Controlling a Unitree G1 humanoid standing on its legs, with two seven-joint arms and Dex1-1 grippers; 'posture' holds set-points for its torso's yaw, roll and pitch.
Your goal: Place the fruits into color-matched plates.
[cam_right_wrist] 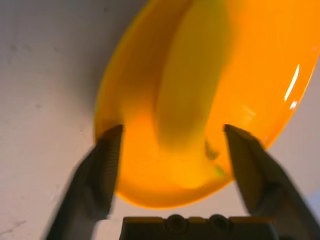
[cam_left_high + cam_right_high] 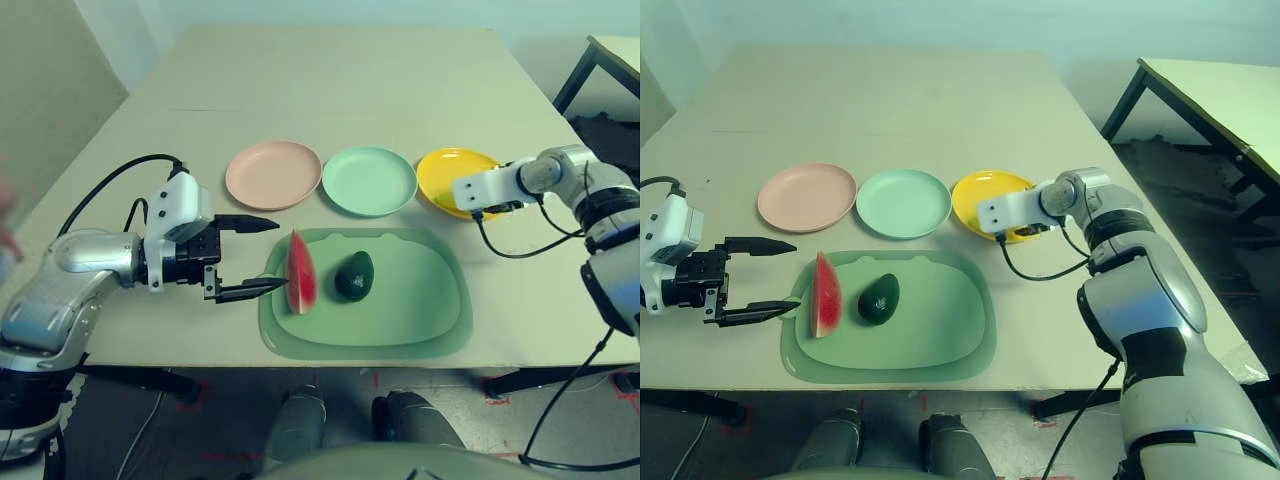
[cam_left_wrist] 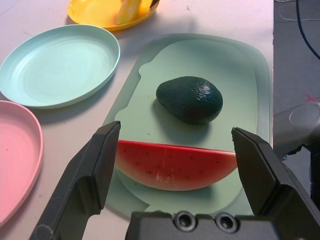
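While open, right claw (image 1: 170, 150) straddles banana (image 1: 185, 85) on yellow plate (image 1: 260, 65).

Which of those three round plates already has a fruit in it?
The bright yellow plastic plate, at the right end of the row: the curved yellow banana lies in it. The pale pink plate and mint green plate hold nothing.

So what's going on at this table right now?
A two-armed robot is sorting toy fruit onto plates by colour. The banana lies in the yellow plate, with the open right gripper over it. The watermelon wedge and avocado sit on the green cutting board. The left gripper is open beside the board, aimed at the wedge. The pink plate and mint plate are empty.
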